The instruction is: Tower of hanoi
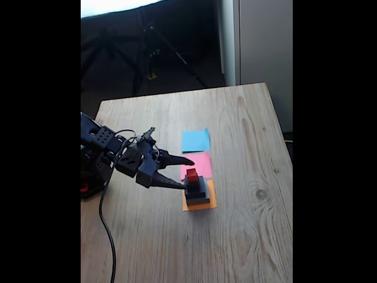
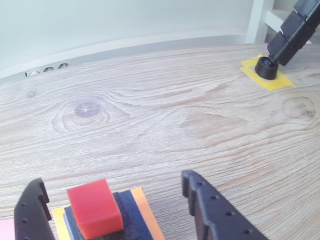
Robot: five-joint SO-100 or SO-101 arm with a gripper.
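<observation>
My claw (image 2: pixel 115 210) stands wide around the tiny red cube (image 2: pixel 95 208) topping the stacked black blocks (image 1: pixel 196 190), so I should centre, then close gently without nudging the pile.

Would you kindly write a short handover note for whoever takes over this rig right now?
Hand: open and empty, fingers on either side of the red cube, no contact visible.
Things: all three blocks are stacked as one tower on the orange paper square, red cube on top. The pink paper square and blue paper square are bare.
Done: no block has been moved off the tower.
Left: probably close on the red cube, then do the whole transfer.
</observation>
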